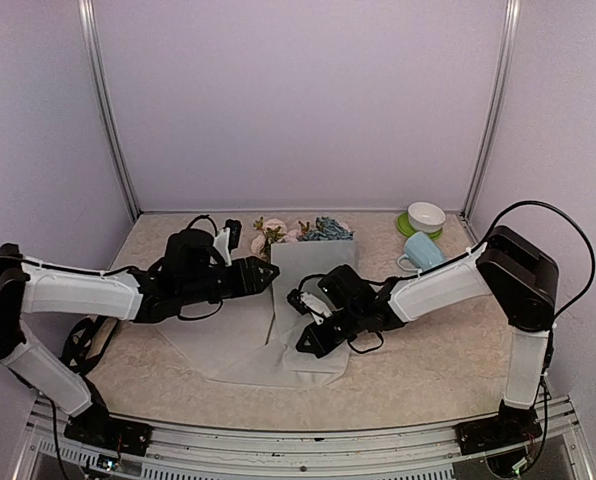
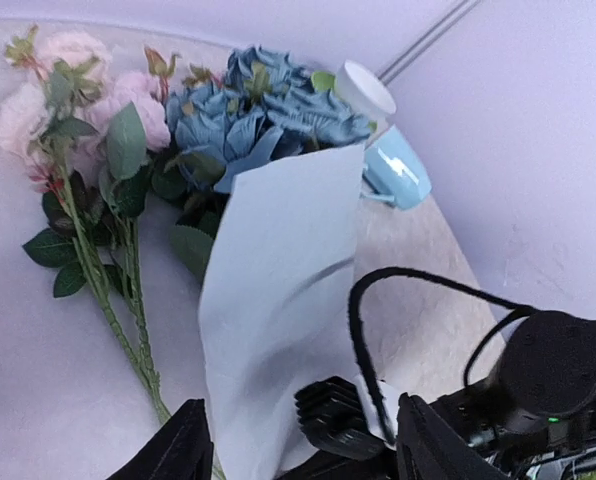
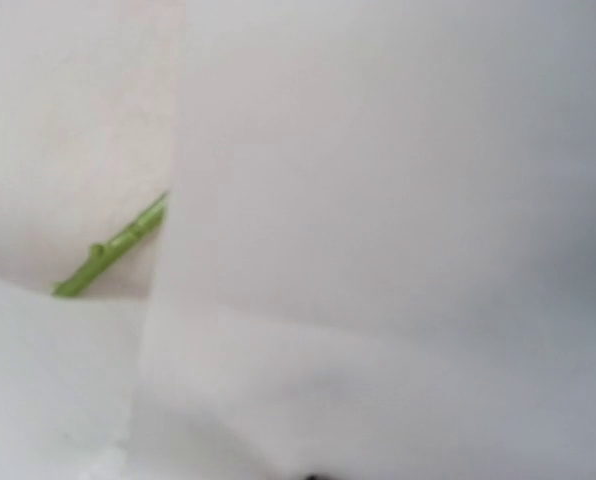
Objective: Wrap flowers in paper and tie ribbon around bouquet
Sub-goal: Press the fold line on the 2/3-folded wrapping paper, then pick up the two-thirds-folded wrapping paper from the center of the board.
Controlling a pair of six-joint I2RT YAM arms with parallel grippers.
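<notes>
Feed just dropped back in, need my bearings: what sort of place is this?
Probably a lab test booth, not a florist's: plain walls framed by aluminium posts, a speckled tabletop with props on it: the flowers, the paper, a blue mug.

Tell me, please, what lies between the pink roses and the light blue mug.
In the left wrist view, the blue roses sit between the pink roses and the light blue mug, poking past the edge of the paper.

Frosted matt paper point(image 1: 313, 268), glossy ceramic mug point(image 1: 424, 252)
</notes>
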